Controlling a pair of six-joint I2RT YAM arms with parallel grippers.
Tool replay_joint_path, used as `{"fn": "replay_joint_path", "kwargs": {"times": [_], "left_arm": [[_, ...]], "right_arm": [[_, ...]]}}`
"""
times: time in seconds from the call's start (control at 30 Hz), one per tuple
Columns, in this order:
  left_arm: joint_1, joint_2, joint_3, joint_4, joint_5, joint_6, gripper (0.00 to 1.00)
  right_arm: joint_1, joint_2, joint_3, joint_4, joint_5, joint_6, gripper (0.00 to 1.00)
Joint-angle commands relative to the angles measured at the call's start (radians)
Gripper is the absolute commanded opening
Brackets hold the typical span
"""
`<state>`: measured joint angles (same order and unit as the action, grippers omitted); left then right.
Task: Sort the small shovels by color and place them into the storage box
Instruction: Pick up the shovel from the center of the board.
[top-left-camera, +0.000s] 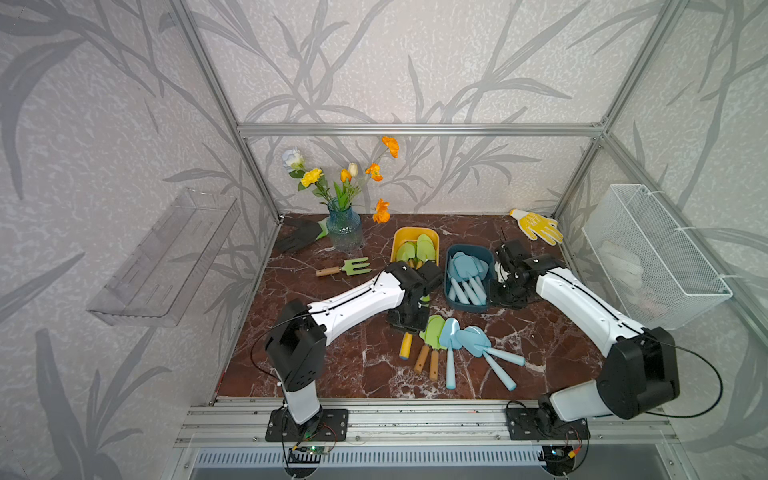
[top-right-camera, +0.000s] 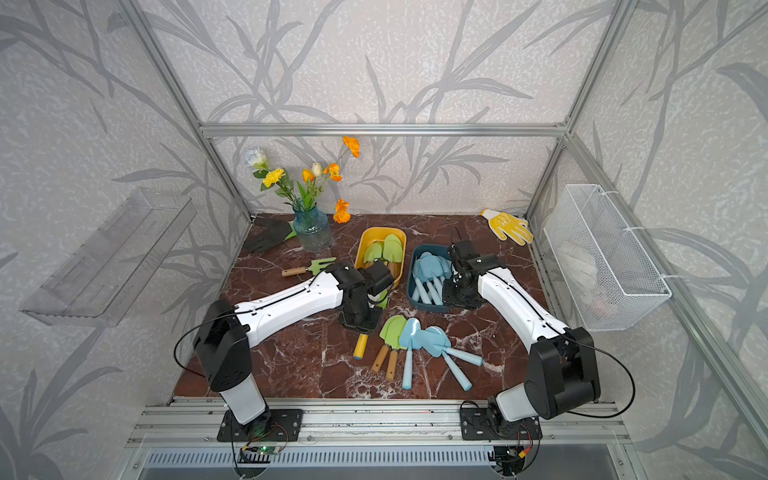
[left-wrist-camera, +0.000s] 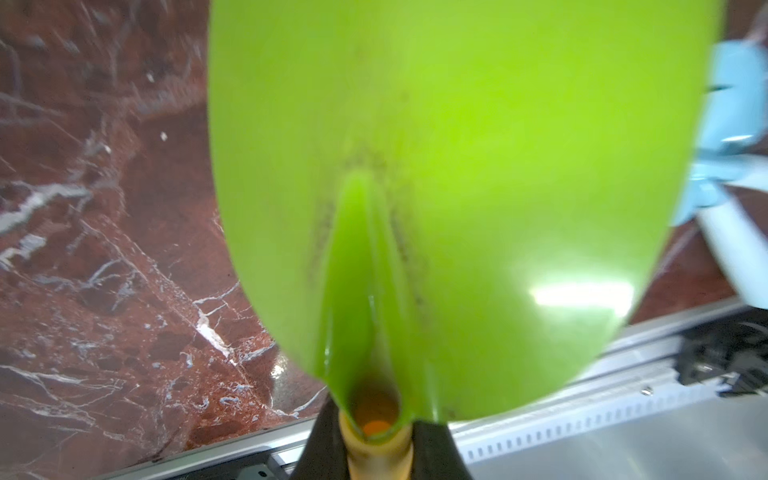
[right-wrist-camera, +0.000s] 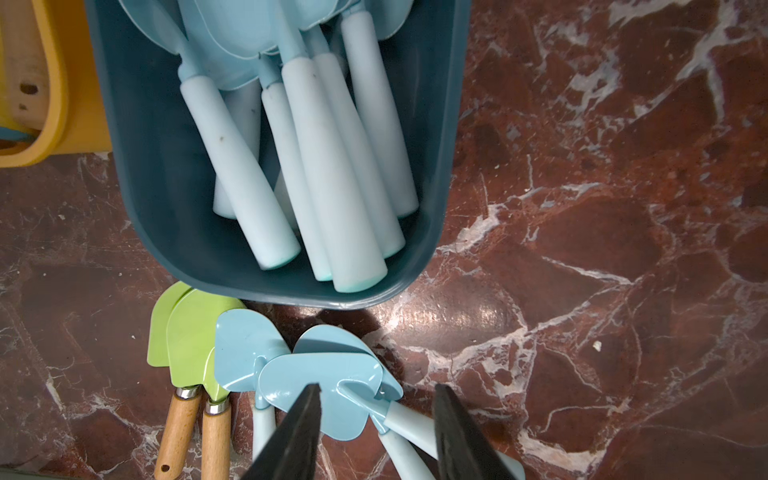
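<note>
Red-brown marble covers the worktop (top-left-camera: 332, 365). Nearest its front edge lies a loose cluster of shovels with their handles pointing forward. Two green shovels with brown wooden handles (top-left-camera: 432, 332) lie side by side. Just to their right, three blue shovels (top-left-camera: 471, 340) overlap at the blades, their handles fanned out.

Just left of that cluster, the left pincer (top-left-camera: 406, 322) is clenched on a green shovel with a yellow handle (top-left-camera: 406, 345). In the left wrist view the handle sits squeezed between the two dark fingers (left-wrist-camera: 436, 457), and the lime blade fills most of the picture. This shovel is clear of the worktop.

Farther back stand two boxes, close together. The dark blue box (top-left-camera: 448, 286) on the right holds a pile of blue shovels (top-left-camera: 467, 270), handles toward the front. The yellow box (top-left-camera: 398, 243) on the left holds green shovels (top-left-camera: 419, 249). The right pincer (right-wrist-camera: 376, 434) hangs by the right side of the dark blue box, jaws apart and grasping nothing.

Left of the yellow box lies a green fork with a wooden handle (top-left-camera: 349, 268). Along the back wall are a black glove (top-left-camera: 299, 235), a blue glass vase of flowers (top-left-camera: 344, 228) and, in the far right corner, a yellow glove (top-left-camera: 538, 226).
</note>
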<state>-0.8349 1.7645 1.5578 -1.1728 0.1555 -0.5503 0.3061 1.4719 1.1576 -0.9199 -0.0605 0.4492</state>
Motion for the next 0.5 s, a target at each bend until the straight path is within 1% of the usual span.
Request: {"fn": "replay_joint_path", "kwargs": {"times": [0.0,0.1,0.2,0.27,0.33,0.37,0.4,0.47], "left_arm": [[0.056,0.033,0.154,-0.096,-0.03,0.073,0.0],[0.121,0.156,0.335,-0.114,-0.023,0.117,0.0],[0.179,0.326,0.54,-0.141,-0.04,0.148,0.0],[0.203,0.44,0.693,-0.175,-0.066,0.176,0.0],[0.221,0.575,0.886,-0.236,-0.114,0.194,0.0],[0.227,0.606,0.932,-0.226,-0.126,0.199,0.0],[0.237,0.618,0.93,-0.188,-0.136,0.192,0.0],[0.26,0.647,0.946,-0.148,-0.12,0.169,0.0]], "right_arm": [[0.002,0.004,0.007,0.0,0.004,0.016,0.46],[0.002,-0.004,0.006,-0.004,0.011,0.019,0.46],[0.003,-0.016,0.004,-0.018,0.016,0.02,0.46],[0.002,-0.028,0.0,-0.026,0.017,0.022,0.46],[0.003,-0.045,-0.01,-0.036,0.027,0.028,0.46],[0.002,-0.054,-0.014,-0.039,0.031,0.028,0.46],[0.002,-0.065,-0.021,-0.043,0.036,0.031,0.46],[0.002,-0.083,-0.036,-0.046,0.041,0.037,0.46]]}}
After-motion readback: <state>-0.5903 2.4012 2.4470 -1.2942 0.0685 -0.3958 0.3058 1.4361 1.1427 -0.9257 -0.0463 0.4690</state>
